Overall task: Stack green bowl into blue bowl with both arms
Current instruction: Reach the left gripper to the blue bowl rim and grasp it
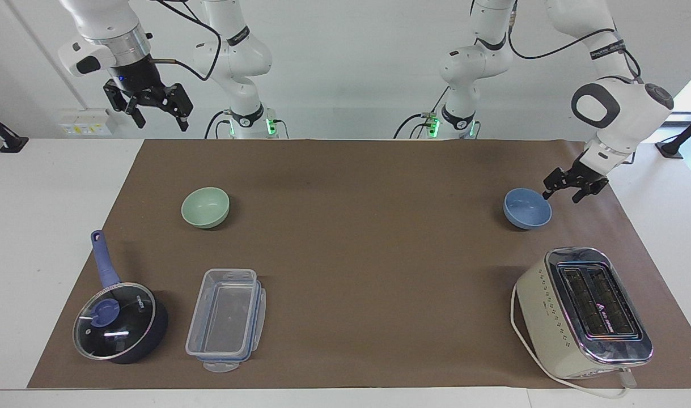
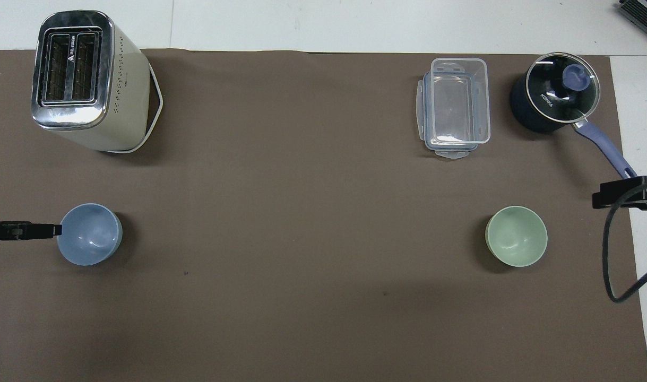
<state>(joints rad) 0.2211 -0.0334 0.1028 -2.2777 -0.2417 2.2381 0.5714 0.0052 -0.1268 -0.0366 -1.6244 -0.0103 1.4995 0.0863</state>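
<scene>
The table (image 1: 50,215) carries a brown mat (image 1: 368,255). The toaster (image 1: 583,311) stands at the left arm's end, farther from the robots than the blue bowl (image 1: 527,208). The saucepan (image 1: 120,322) and clear container (image 1: 226,318) sit at the right arm's end, farther out than the green bowl (image 1: 205,207). The left claw (image 1: 566,191) is released, low, just beside the blue bowl's rim. The right claw (image 1: 155,116) is released and waits high over the mat's edge.
</scene>
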